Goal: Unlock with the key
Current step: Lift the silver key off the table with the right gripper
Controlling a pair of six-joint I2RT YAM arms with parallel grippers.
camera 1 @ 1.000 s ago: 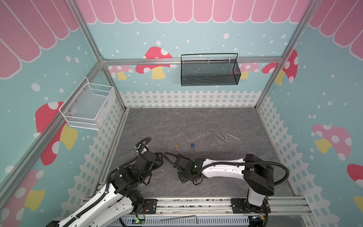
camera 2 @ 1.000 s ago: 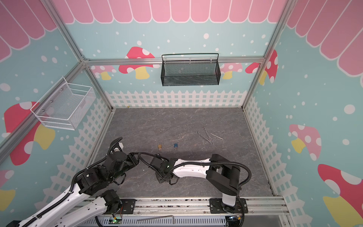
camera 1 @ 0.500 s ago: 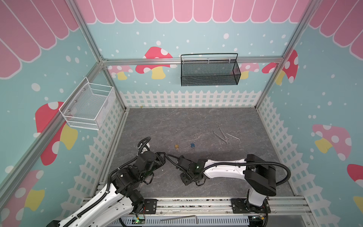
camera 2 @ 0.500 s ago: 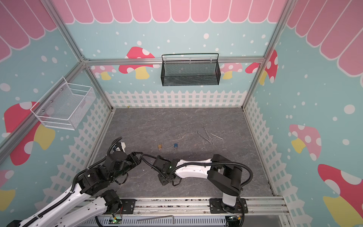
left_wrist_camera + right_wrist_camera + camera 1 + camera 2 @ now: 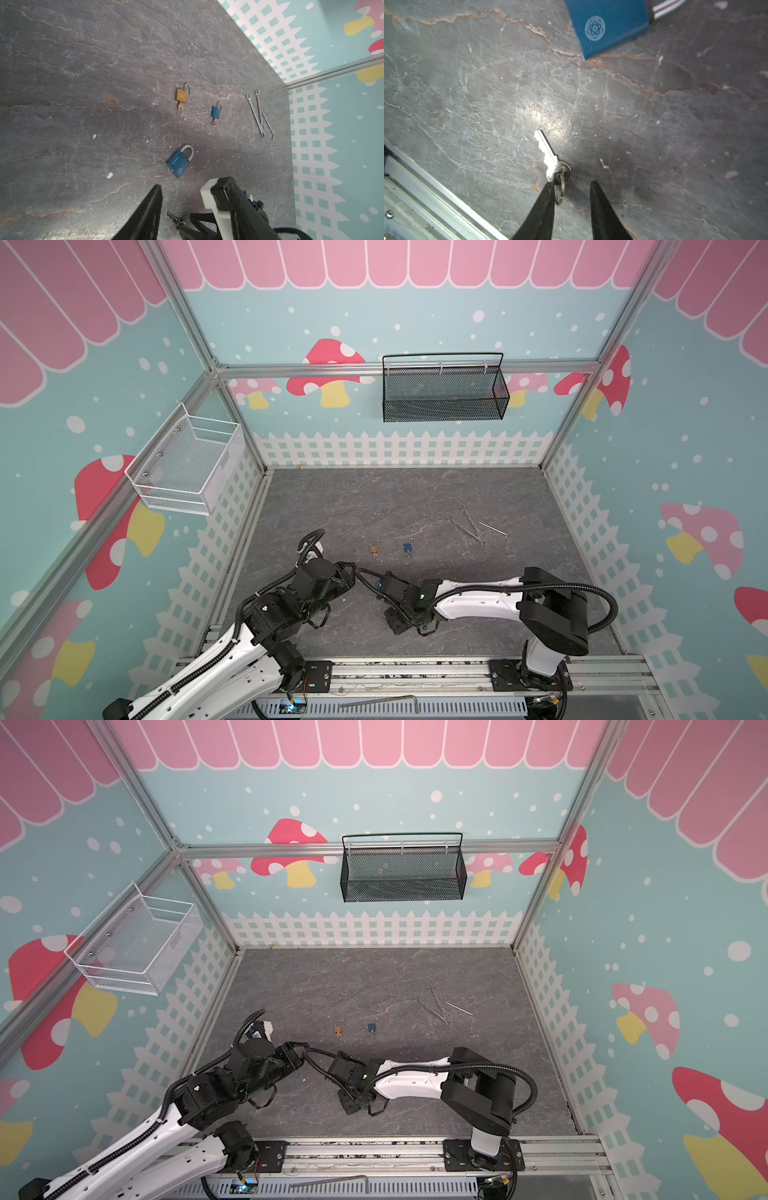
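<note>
Right gripper [image 5: 572, 185] sits low, jaws apart, with the head of the silver key [image 5: 548, 153] just off one fingertip. You look to be at the pick-up. Next, centre on that head, clamp and lift toward the blue padlock [image 5: 608, 25] beyond the blade.

Fenced cell, stone-grey floor [image 5: 415, 497], loose hardware.
Brass padlock [image 5: 375, 549] and small blue padlock [image 5: 408, 548] side by side, apart; wrenches [image 5: 471, 522] further right; left arm [image 5: 266, 614] and right arm [image 5: 478, 602] wrist-to-wrist near front; black basket [image 5: 442, 393], white basket [image 5: 187, 468] on walls; L-shaped rod [image 5: 382, 698] on front rail.
</note>
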